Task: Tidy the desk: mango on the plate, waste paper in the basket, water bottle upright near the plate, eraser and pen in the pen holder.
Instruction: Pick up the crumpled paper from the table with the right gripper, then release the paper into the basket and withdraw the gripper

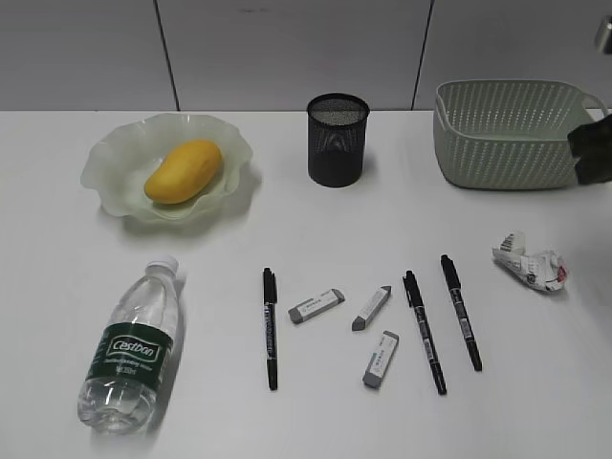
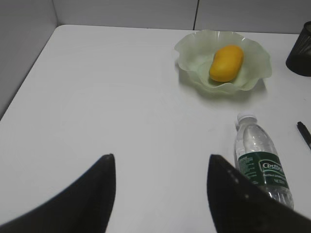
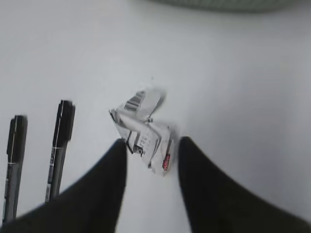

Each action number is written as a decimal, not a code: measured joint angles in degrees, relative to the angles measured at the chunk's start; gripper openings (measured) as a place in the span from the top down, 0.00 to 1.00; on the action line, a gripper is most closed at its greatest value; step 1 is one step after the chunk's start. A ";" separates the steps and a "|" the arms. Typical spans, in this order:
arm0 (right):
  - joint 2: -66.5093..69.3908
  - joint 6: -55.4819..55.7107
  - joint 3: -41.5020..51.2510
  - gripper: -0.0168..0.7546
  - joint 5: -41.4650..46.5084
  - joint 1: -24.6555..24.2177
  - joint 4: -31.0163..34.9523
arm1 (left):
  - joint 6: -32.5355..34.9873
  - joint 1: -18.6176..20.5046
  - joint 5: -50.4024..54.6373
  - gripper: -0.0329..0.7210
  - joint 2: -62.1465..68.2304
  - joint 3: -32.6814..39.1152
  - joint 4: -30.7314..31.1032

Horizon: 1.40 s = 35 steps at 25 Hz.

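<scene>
The mango [image 1: 184,171] lies on the pale green plate [image 1: 115,153]; both also show in the left wrist view, mango [image 2: 226,62] and plate [image 2: 189,51]. The water bottle [image 1: 129,346] lies on its side at the front left, cap towards the plate. Three black pens [image 1: 271,327] [image 1: 424,330] [image 1: 461,311] and three grey erasers [image 1: 316,305] [image 1: 371,308] [image 1: 381,360] lie on the desk [image 1: 287,229]. The waste paper [image 1: 529,262] lies at the right. My right gripper [image 3: 150,145] is partly open, its fingertips still well above the waste paper [image 3: 146,128]. My left gripper [image 2: 160,162] is open and empty, left of the water bottle [image 2: 260,162].
The black mesh pen holder [image 1: 338,139] stands at the back middle. The sage-green basket [image 1: 507,134] stands at the back right, with my right arm [image 1: 591,148] just in front of its right end. A grey wall runs behind the desk.
</scene>
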 joint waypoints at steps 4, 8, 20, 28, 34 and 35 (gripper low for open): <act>6.67 -1.13 0.05 0.23 0.00 0.00 0.99 | 0.00 0.00 0.00 0.37 0.00 0.00 0.00; 13.27 -2.27 0.05 0.21 -0.44 0.00 3.21 | 0.02 0.00 0.00 0.37 0.00 0.00 0.00; 13.85 -6.11 0.11 0.96 -0.61 1.95 6.94 | 0.02 0.00 0.00 0.37 0.00 0.00 0.00; -4.39 -6.11 -2.15 0.96 -11.48 1.89 8.13 | 0.02 0.00 -0.02 0.37 0.00 0.00 0.00; 15.38 -4.81 -17.42 0.95 -16.23 1.83 7.25 | 0.02 0.00 -0.02 0.37 0.00 0.00 0.00; 18.66 -4.67 -19.73 0.93 -15.07 1.83 7.25 | 0.02 0.00 -0.02 0.37 0.00 0.00 0.00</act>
